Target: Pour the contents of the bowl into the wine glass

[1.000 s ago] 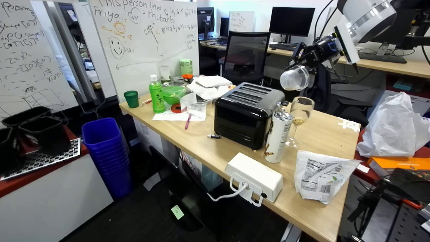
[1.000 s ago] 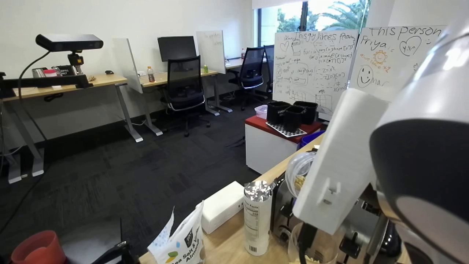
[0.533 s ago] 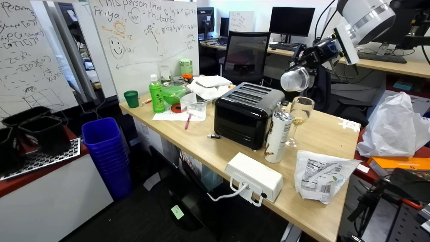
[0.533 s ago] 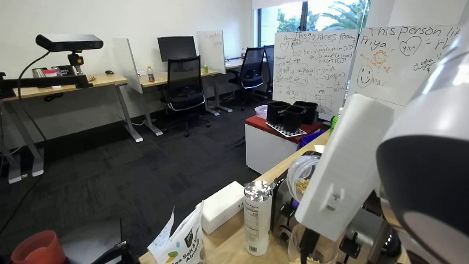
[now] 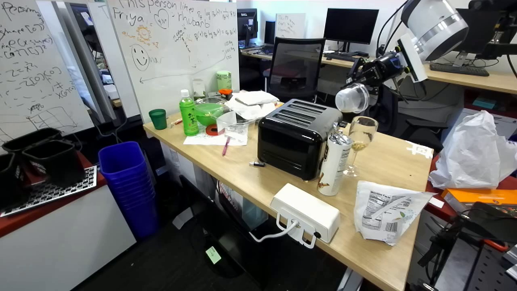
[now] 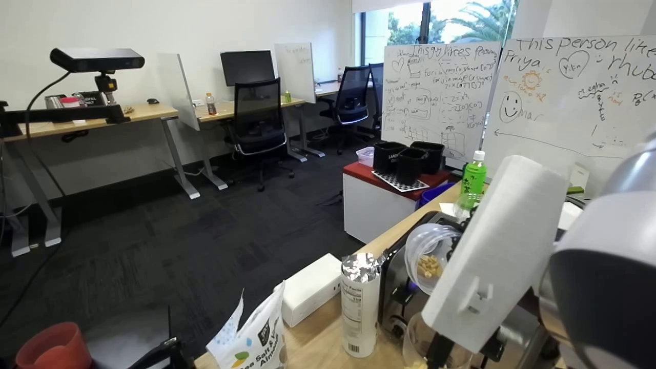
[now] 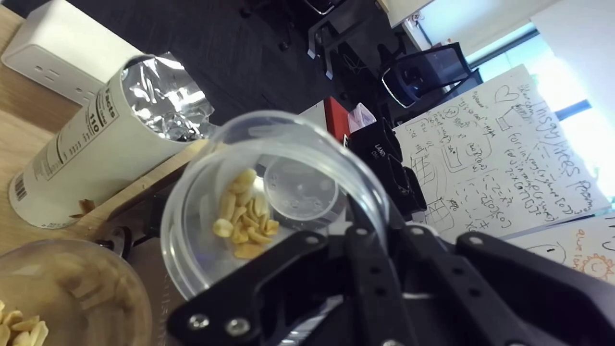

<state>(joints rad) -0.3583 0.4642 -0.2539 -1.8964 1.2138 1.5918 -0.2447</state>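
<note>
in an exterior view the tipped bowl [image 5: 352, 99] sits slightly lower than a second ago, yet higher than the wine glass [image 5: 363, 125]; my gripper [image 7: 388, 230] pinches the bowl's rim; nuts [image 7: 247, 218] lie in both, so i judge the pour unfinished, needing more tilt.

In an exterior view, has whiteboards [image 6: 441, 92] and a bright window [image 6: 400, 25] behind the red-topped cabinet [image 6: 376, 206]; left of it, has dark carpet [image 6: 215, 241], a black chair [image 6: 259, 117] and a pale wall [image 6: 179, 25].
</note>
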